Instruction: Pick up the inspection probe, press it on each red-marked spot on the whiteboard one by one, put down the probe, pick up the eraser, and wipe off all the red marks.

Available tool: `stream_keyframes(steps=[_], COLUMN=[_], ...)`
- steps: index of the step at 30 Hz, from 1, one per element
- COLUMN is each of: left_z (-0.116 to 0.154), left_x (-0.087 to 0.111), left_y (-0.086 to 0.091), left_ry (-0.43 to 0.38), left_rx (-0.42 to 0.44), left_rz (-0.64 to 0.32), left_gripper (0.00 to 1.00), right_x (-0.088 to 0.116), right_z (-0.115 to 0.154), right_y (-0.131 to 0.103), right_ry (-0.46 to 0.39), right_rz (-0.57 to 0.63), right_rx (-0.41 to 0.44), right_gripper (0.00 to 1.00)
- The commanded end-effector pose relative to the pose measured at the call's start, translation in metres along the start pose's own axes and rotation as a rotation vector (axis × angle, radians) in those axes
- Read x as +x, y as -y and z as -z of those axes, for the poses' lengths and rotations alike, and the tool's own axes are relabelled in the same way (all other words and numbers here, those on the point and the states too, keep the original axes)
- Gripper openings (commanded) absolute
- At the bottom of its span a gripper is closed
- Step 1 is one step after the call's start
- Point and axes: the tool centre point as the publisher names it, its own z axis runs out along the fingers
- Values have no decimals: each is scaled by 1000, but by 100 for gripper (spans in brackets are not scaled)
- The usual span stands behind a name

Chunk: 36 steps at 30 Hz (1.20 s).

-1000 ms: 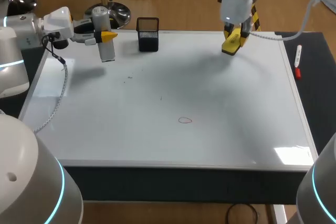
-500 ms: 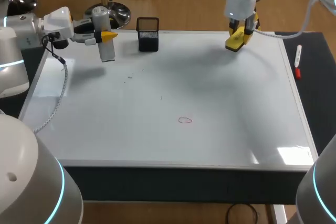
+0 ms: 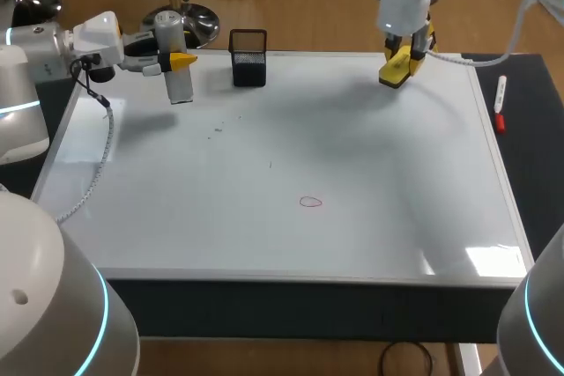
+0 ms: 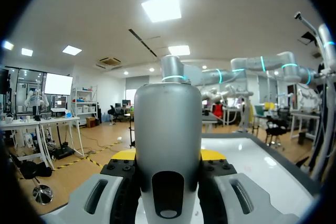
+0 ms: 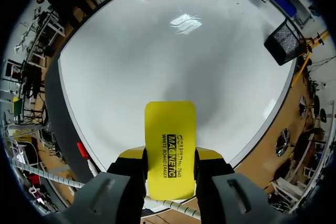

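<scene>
The grey cylindrical inspection probe (image 3: pixel 174 57) stands upright in my left gripper (image 3: pixel 181 62), which is shut on it over the whiteboard's far left corner. In the left wrist view the probe (image 4: pixel 168 145) fills the space between the fingers. My right gripper (image 3: pixel 397 66) hangs above the far right part of the whiteboard (image 3: pixel 352 156), shut on the yellow eraser (image 3: pixel 393 69). The right wrist view has the eraser (image 5: pixel 169 145) clamped between the yellow-tipped fingers (image 5: pixel 131 157). One small red circle mark (image 3: pixel 310 202) shows near the board's middle.
A black mesh holder (image 3: pixel 248 56) stands at the far edge of the board, also seen as the mesh holder (image 5: pixel 285 34) in the right wrist view. A red-capped marker (image 3: pixel 500 103) lies on the dark surface right of the board. A coiled cable (image 3: pixel 97 160) hangs from my left arm.
My right gripper with the eraser moved slightly farther back and right, then stopped. The left arm and probe stayed put.
</scene>
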Motion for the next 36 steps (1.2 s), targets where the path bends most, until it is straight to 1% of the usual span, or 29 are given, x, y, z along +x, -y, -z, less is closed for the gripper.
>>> stream_keyframes(steps=[1, 11, 19, 20, 22, 23, 24, 26, 27, 29, 31, 32, 34, 36], left_z=[0, 0, -9, -11, -17, -19, -24, -29, -33, -38, -42, -45, -53, -60], left_x=[2, 2, 29, 34, 51, 56, 66, 74, 85, 99, 112, 122, 137, 152], left_y=[1, 1, 17, 19, 27, 29, 32, 34, 37, 41, 43, 45, 45, 45], left_ry=[5, 5, -53, -60, -87, -96, -123, -148, -168, -193, -215, -227, -270, -300], left_rx=[-1, -1, 27, 28, 49, 45, 47, 59, 56, 67, 71, 80, 74, 89], left_rz=[-2, -2, -74, -80, -96, -102, -106, -96, -116, -119, -126, -125, -119, -114], left_gripper=[0, 0, 0, 0, 0, 0, 0, 0, 0, 0, 0, 0, 0, 0], right_x=[1, 1, 1, 1, 1, 1, 1, 1, 1, 1, 1, 1, 1, 1], right_z=[2, 2, 2, 2, 2, 2, 2, 2, 2, 2, 2, 2, 2, 2], right_y=[0, 0, 0, 0, 0, 0, 0, 0, 0, 0, 0, 0, 0, 0], right_ry=[-2, -2, -2, -2, -2, -2, -2, -2, -2, -2, -2, -2, -2, -2], right_rz=[1, 1, 1, 1, 1, 1, 1, 1, 1, 1, 1, 1, 1, 1], right_rx=[3, 3, 3, 3, 3, 3, 3, 3, 3, 3, 3, 3, 3, 3], right_gripper=[0, 0, 0, 0, 0, 0, 0, 0, 0, 0, 0, 0, 0, 0])
